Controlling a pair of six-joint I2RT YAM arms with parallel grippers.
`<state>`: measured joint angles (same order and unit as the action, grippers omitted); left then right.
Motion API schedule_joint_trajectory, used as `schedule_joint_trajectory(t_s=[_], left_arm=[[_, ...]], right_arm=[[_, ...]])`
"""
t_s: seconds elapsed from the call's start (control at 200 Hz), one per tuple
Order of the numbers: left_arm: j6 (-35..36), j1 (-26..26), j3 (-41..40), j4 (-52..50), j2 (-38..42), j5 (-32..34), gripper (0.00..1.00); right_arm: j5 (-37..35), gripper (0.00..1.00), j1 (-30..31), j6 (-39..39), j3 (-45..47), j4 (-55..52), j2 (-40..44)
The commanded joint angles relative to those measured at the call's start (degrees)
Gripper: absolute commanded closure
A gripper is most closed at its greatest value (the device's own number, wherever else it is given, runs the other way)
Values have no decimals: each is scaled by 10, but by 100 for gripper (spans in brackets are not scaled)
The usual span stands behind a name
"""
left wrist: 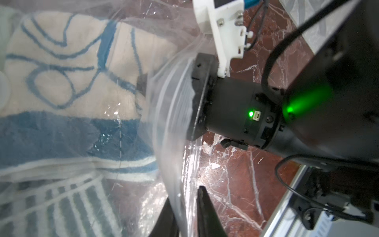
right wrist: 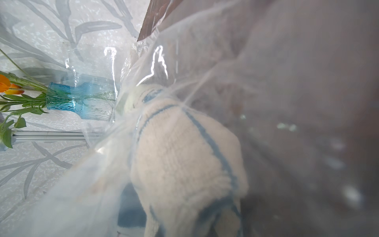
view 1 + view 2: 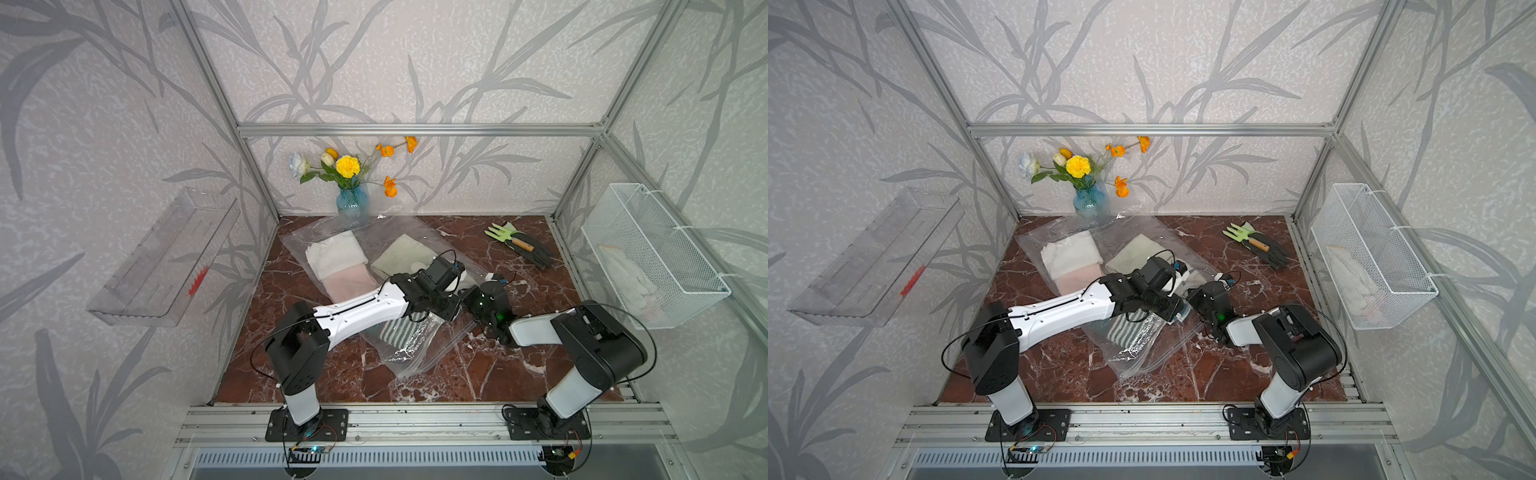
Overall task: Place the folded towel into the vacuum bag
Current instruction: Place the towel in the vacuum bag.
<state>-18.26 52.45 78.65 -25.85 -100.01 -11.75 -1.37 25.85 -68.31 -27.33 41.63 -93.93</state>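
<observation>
The folded towel, cream with blue lines, lies inside the vacuum bag just past its mouth, beside a striped towel, so in my judgement the placing is nearly done. The right hand reaches in through the mouth. Film hides its fingers, but it seems pinched shut on the towel's near edge. The left hand stands with its fingers apart, the bag's lip running loose between them, clamped on nothing. The danger is that unheld lip: it could sag onto the right hand's wrist, and a withdrawal might then drag film and towel back out over the tabletop. A further push risks sliding the bag, whose far corner sits just beside the vase.
</observation>
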Motion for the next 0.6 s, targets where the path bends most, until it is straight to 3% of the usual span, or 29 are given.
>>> schedule_joint_trajectory(t_s=[0.0, 0.06, 0.17, 0.29, 0.385, 0.47, 0.595], left_arm=[[-15, -4, -17, -11, 55, -9, 56], [-43, -13, -39, -12, 89, 11, 49], [-77, -44, -108, 19, 150, 62, 51], [-142, -105, -191, 77, 173, 67, 66], [-171, -119, -237, 113, 160, 69, 75], [-189, -122, -268, 150, 132, 47, 78], [-220, -121, -314, 203, 92, 17, 80]], right_arm=[[14, 87, -10, 15, 11, -32, 27], [24, 81, -9, 13, 19, -40, 27], [30, 66, 2, 0, 33, -34, 17], [27, 56, 32, -15, 28, -32, -4], [18, 53, 59, -36, 18, -16, -29], [10, 57, 67, -55, 10, -9, -56], [-11, 80, 51, -77, 25, 24, -64]])
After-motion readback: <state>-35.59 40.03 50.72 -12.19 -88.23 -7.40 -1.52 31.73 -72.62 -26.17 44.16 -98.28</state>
